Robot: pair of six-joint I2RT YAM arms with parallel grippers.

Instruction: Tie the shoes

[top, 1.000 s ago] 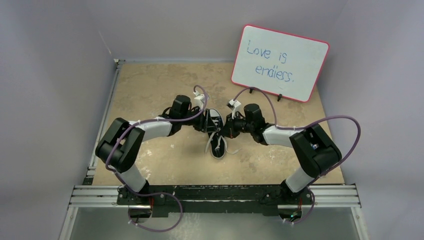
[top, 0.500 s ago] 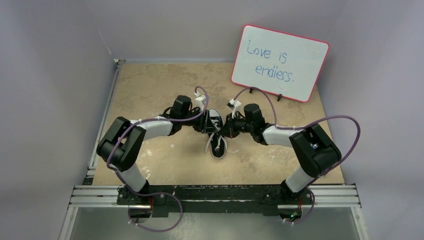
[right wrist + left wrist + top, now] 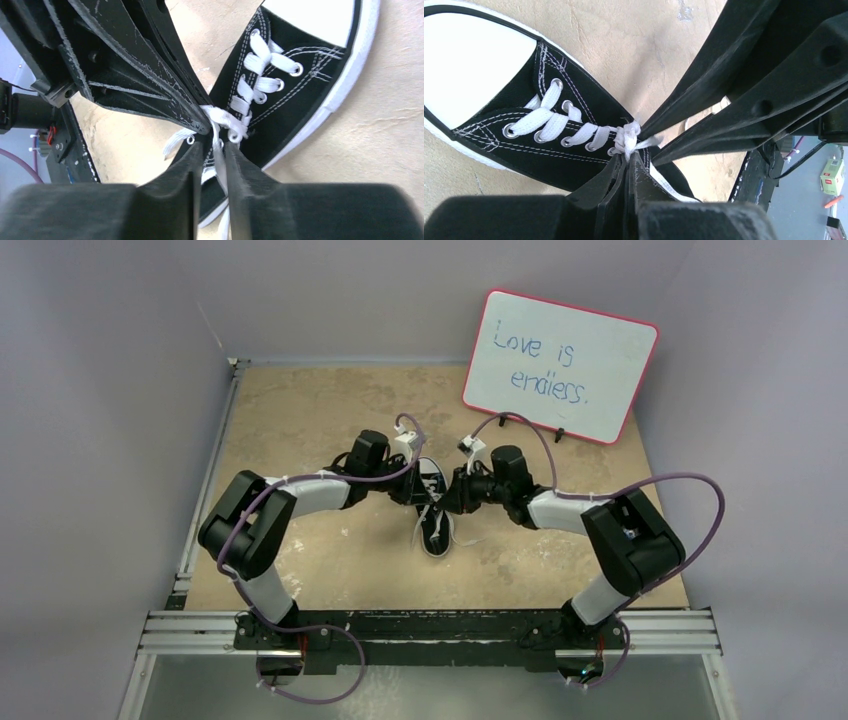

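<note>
Clamping a lace (image 3: 627, 151) at the sneaker's (image 3: 574, 162) knot (image 3: 628, 136), your left fingers (image 3: 611, 182) oppose right fingers (image 3: 177, 180) straddling another strand (image 3: 218, 156), grip unclear, probably to cinch.

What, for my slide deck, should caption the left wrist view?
Left gripper pinches lace at the sneaker knot; right gripper open opposite.

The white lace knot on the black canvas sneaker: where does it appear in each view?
Top external: white lace knot near picture centre, very small.
Left wrist: centre, slightly low.
Right wrist: centre.
Shared landmark: white rubber toe cap, upper left in left wrist, upper right in right wrist; unclear from above.
</note>
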